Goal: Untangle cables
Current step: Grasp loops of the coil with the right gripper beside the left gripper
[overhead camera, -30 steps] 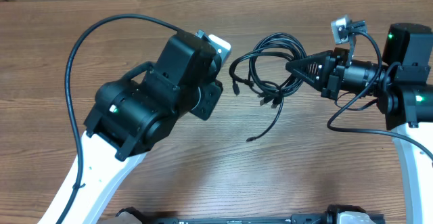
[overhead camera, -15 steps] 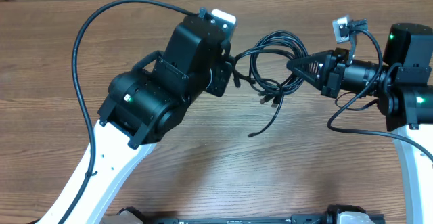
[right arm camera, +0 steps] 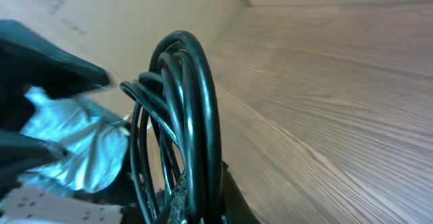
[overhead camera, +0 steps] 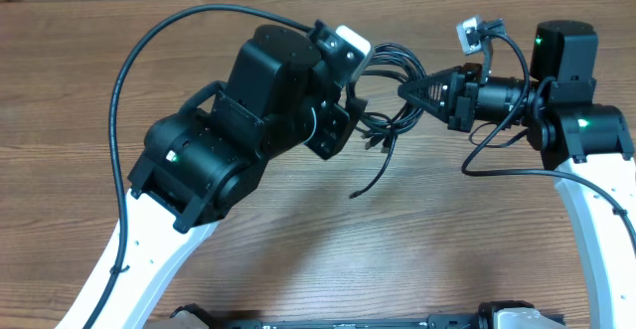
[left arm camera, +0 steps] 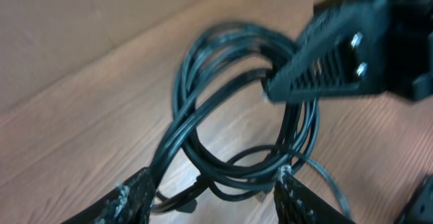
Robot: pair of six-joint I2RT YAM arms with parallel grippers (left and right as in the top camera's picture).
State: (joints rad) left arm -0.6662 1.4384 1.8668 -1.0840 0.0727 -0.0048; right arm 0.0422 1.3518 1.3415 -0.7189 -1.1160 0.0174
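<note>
- The left end effector (left arm camera: pixel 213 198) has its two fingers (left arm camera: pixel 135 197) spread apart. It holds nothing.
- The cables (left arm camera: pixel 181 88) are right in front of it, wound into a ring. The low part of the ring sits in the gap between those fingers, but nothing pinches it there.
- The ring stretches straight away from the left end effector, toward the other arm. One loose end hangs out of the ring, in the air above the bench (overhead camera: pixel 447 249).
- The right end effector (overhead camera: pixel 404 90) is pinched shut on the far side of the ring. From its own camera, the ring stands up on its edge.
- Both arms are right at the cables. I think the left one should grab next, because it is free. It would need to close on one strand and pull away from the right end effector.
</note>
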